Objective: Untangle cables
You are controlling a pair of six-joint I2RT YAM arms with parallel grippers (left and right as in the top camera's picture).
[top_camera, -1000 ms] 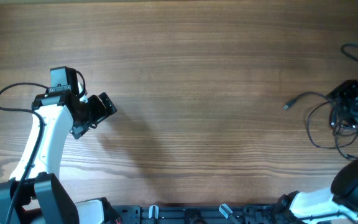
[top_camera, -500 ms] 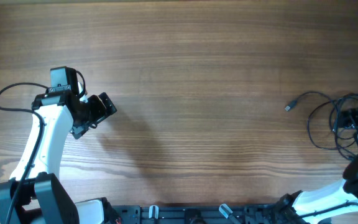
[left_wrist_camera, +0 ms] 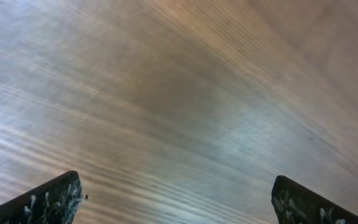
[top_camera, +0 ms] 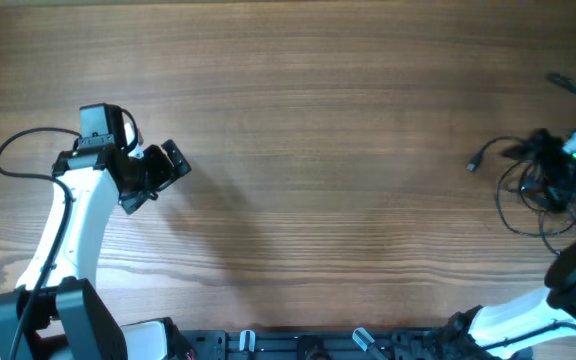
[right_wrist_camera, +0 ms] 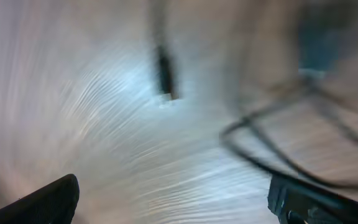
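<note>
Cables (top_camera: 540, 152) shifted right, plug (top_camera: 474, 165) pointing left — left tool (left_wrist_camera: 176, 202), right tool (right_wrist_camera: 182, 202) gape empty.

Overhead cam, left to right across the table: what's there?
left arm's fixed cable loop → left pincer → bare wooden table → loose plug end → cable tangle
</note>
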